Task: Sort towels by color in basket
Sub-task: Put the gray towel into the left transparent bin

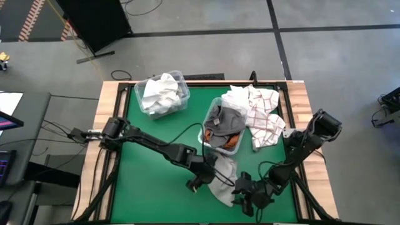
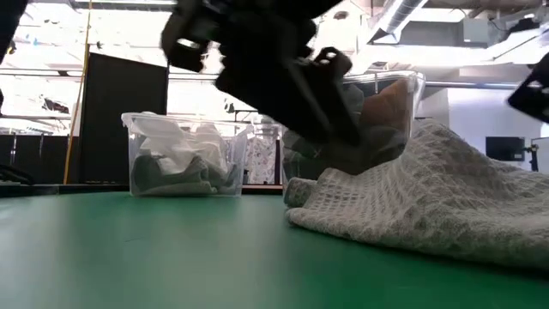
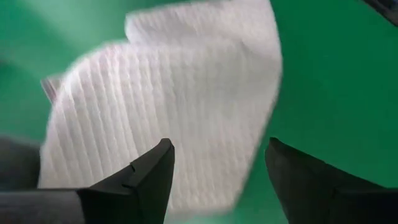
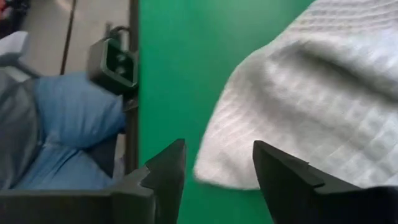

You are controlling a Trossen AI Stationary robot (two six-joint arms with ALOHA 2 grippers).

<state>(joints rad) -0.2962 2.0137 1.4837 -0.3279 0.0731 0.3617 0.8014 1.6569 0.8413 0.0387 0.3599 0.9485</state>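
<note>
With the light grey waffle towel (image 1: 224, 182) lying rumpled on the green table (image 1: 156, 181) near its front edge, the left gripper (image 1: 199, 181) and right gripper (image 1: 249, 195) flank it with jaws open and empty, so the pick-up step is in hand and the next move calls for closing on an edge.

A black panel (image 1: 94, 22) is being stood beyond the green table (image 1: 156, 187); blue-clad knees (image 4: 68, 134) are being kept beside its edge.
</note>
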